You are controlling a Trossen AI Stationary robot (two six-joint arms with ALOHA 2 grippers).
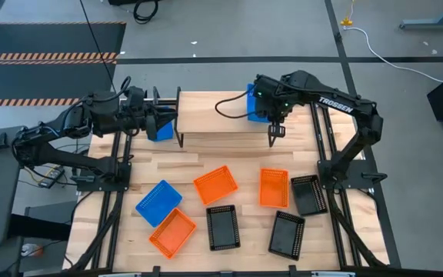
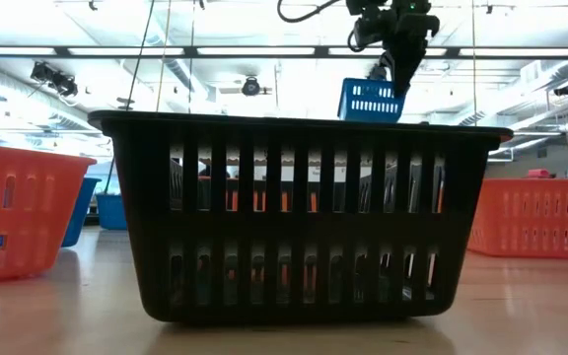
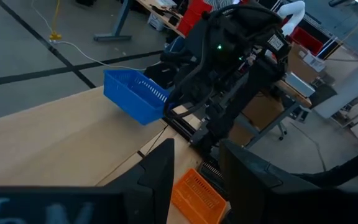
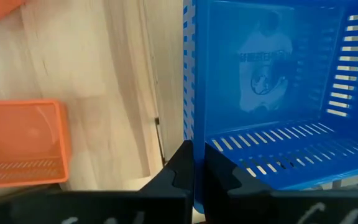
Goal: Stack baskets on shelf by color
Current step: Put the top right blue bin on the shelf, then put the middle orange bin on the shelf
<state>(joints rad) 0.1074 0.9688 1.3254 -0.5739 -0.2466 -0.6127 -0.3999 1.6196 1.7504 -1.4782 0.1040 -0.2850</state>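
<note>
1. Black basket (image 2: 299,217) is filling the low view, sitting on the desk (image 1: 244,165) closest to the camera; beyond it the blue basket (image 2: 371,100) is hanging above.
2. That blue basket (image 4: 272,93) is being held over the right end of the shelf (image 1: 214,119), the right fingers (image 4: 196,163) closed on its side wall.
3. To do this well, I judge the basket should be kept level and lowered flat onto the shelf top, clear of the edge, before the fingers let go.
4. A second blue basket (image 1: 161,127) is sitting at the shelf's left end well below the left fingers (image 1: 154,114); they are not gripping it.
5. Remaining baskets are lying on the desk, including an orange basket (image 1: 215,185).
</note>
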